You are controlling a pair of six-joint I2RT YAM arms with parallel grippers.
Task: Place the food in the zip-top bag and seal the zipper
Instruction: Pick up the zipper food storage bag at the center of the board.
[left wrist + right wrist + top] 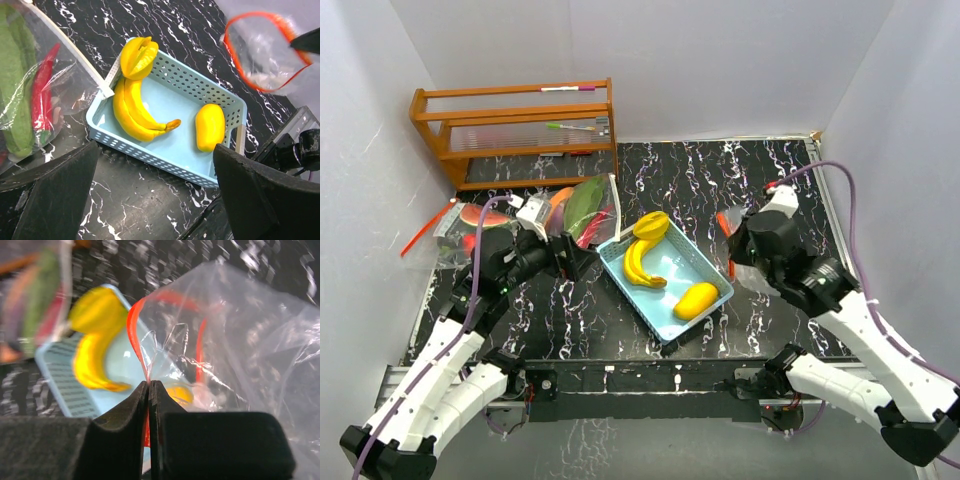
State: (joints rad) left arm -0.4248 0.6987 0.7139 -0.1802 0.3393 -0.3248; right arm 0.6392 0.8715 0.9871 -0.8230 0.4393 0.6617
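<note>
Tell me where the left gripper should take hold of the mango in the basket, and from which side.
Grip the mango across its narrow middle, coming straight down with the open left gripper. It lies flat in the basket close to an end wall, so a sideways approach looks blocked; the bananas lie clear of it.

On my black marbled worktop (pixel 720 170) stand a wooden rack (pixel 520 118), a light-blue basket (pixel 680 265), a greens bag (pixel 585 210) and a watermelon bag (pixel 470 225).
</note>
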